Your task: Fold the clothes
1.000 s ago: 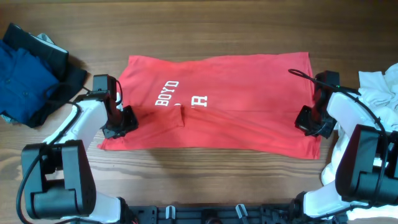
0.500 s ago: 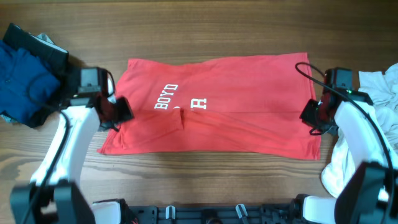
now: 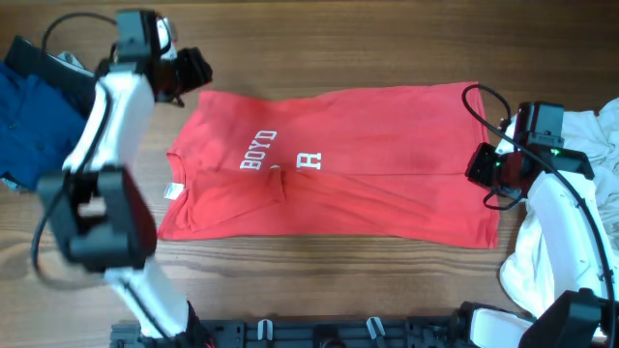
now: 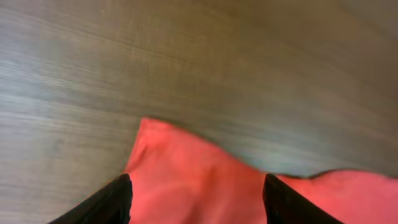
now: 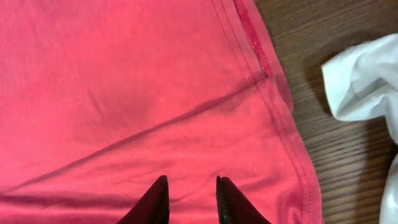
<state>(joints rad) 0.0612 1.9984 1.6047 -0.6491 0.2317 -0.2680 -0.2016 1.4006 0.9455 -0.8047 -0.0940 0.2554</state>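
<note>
Table [image 3: 368,39], red T-shirt [image 3: 387,174]: left arm [image 3: 108,101] at far corner, jaws wide; right arm [image 3: 551,208] at hem, jaws ajar.

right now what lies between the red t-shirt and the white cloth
Bare wooden table between the red t-shirt and white cloth, seen in right wrist view.

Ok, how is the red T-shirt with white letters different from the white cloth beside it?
The red T-shirt is spread nearly flat in the middle of the wooden table; the white cloth is scrunched in a heap at its right edge. The T-shirt has white letters printed on it; the white cloth shows no print. Both are soft fabric lying on the table.
</note>
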